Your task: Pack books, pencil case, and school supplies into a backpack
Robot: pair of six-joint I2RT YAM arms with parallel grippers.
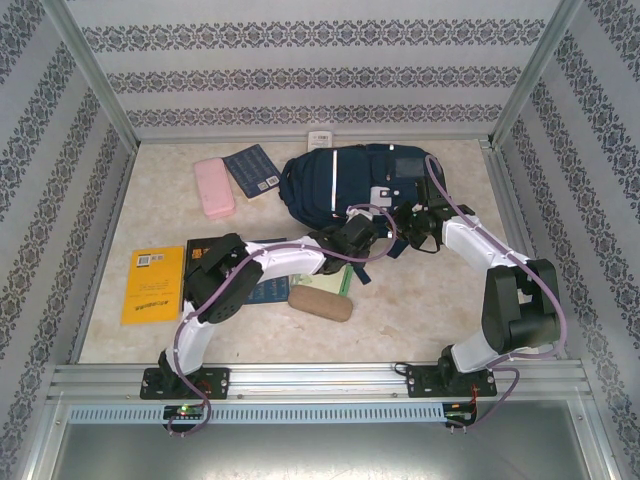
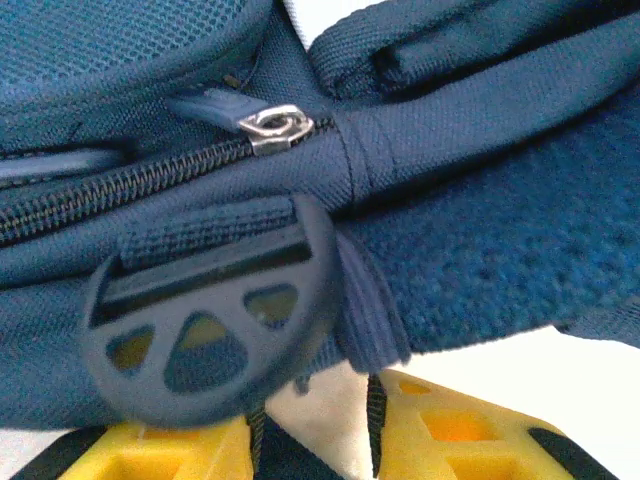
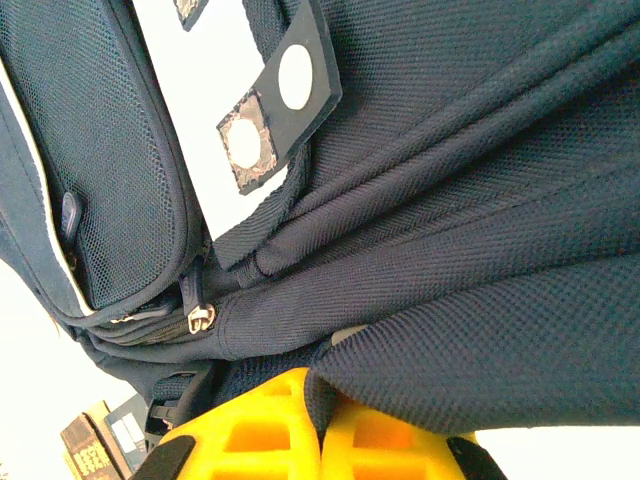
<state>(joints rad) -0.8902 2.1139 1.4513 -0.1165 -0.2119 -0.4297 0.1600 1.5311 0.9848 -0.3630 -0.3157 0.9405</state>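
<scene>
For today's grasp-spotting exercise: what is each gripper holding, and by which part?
The right gripper pinches a fabric fold of the backpack between its fingers. The left gripper sits at the strap buckle; whether it grips cannot be told.

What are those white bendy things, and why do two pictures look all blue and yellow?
They are robot arms, a left arm and a right arm, bolted to a table. One picture looks down from above: the blue backpack, a pink case, a yellow book and a brown pouch. The other two come from cameras on the wrists, close to the backpack. The yellow right fingers pinch a fold of backpack cloth. The yellow left fingers stand apart near a strap buckle.
</scene>
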